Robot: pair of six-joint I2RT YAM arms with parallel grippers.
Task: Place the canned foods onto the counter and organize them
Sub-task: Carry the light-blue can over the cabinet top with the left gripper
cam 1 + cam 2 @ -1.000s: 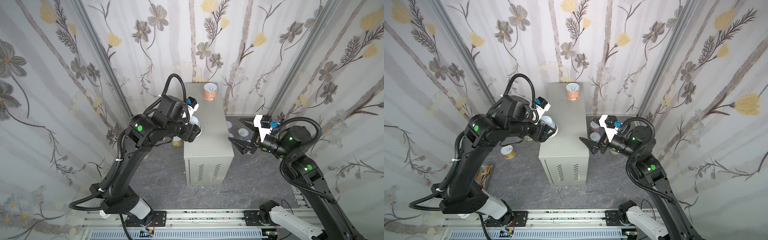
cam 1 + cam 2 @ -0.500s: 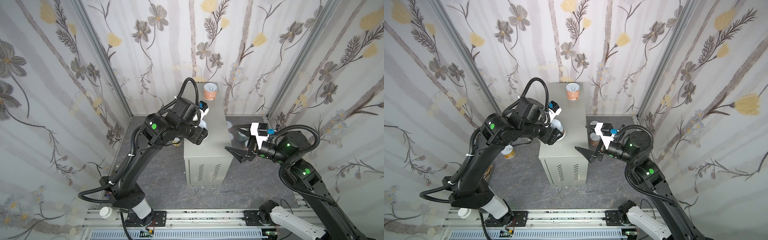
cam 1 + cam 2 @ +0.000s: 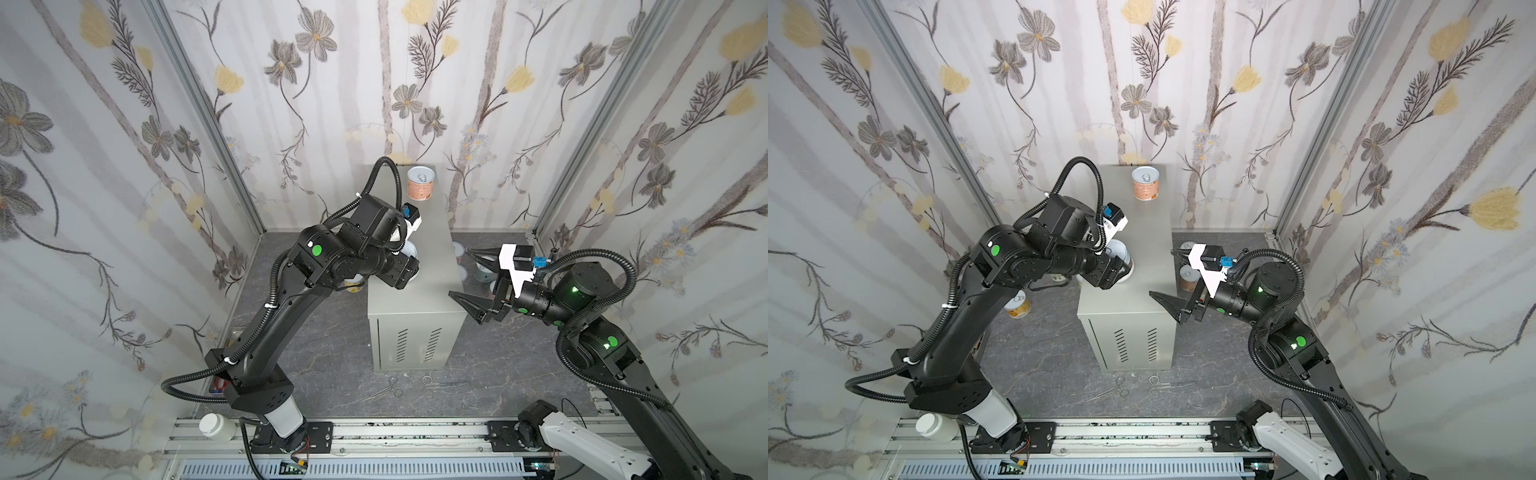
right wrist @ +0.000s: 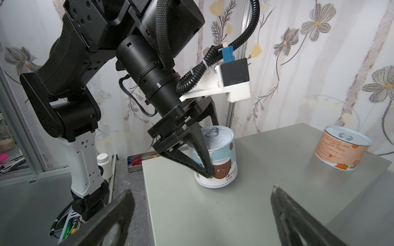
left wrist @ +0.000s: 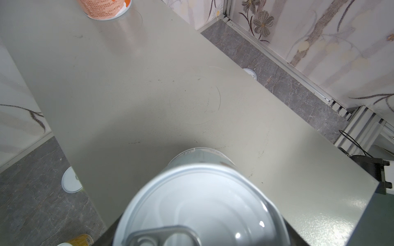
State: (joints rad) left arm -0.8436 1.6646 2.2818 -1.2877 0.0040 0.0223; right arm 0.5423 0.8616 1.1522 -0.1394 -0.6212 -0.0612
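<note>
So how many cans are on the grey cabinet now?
2: an orange can standing free at the far end of the counter, and a light-blue can about midway across it, gripped by the left gripper. None seems hidden there.

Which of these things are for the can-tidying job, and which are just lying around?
For the job:
- grey counter
- orange can on it
- light blue can
- yellow can and another can on the floor

Just lying about:
- white bottle
- scissors
- tool tray
</note>
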